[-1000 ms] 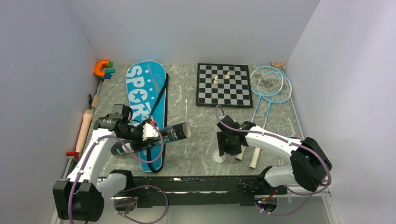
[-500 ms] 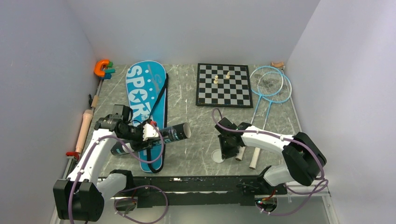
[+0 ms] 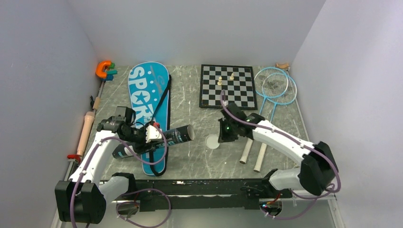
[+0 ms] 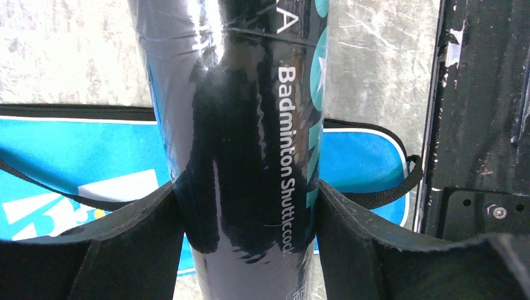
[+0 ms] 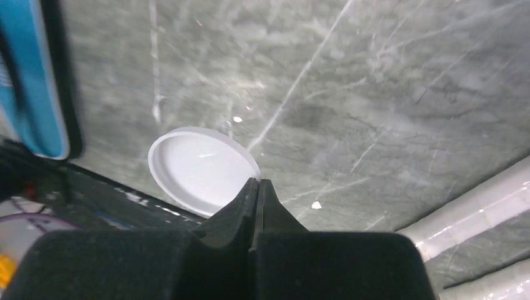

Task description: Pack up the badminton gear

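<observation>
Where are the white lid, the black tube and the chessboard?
white lid [image 5: 200, 167]: right wrist view, middle of the disc.
black tube [image 3: 177, 136]: top view, body near its open end.
chessboard [image 3: 237, 95]: top view, bare squares near its front edge.

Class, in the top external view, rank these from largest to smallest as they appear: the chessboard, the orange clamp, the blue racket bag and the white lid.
1. blue racket bag
2. chessboard
3. orange clamp and white lid: both small and too alike to rank.
</observation>
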Robot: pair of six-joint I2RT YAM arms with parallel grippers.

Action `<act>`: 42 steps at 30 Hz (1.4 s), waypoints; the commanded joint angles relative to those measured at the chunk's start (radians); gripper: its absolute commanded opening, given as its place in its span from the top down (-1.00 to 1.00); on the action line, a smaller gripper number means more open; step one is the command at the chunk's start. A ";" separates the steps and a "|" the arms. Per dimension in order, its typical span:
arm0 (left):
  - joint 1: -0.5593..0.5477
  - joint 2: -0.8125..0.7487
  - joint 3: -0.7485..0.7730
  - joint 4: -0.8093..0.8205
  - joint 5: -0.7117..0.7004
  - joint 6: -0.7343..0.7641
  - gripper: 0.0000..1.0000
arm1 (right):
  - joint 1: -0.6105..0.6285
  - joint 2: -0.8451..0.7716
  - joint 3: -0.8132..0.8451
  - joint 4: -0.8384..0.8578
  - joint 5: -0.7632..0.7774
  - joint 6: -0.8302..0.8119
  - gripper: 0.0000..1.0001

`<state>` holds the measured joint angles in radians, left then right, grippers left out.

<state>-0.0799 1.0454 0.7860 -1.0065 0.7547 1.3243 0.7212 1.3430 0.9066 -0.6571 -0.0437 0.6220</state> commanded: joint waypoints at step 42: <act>-0.009 -0.002 0.023 -0.044 0.088 0.064 1.00 | -0.073 0.003 0.093 0.392 -0.603 -0.075 1.00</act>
<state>-0.0822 1.0519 0.7689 -1.0264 0.7712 1.3544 0.6434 1.3384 0.9615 -0.2878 -0.6586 0.5674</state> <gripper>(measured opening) 0.701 0.009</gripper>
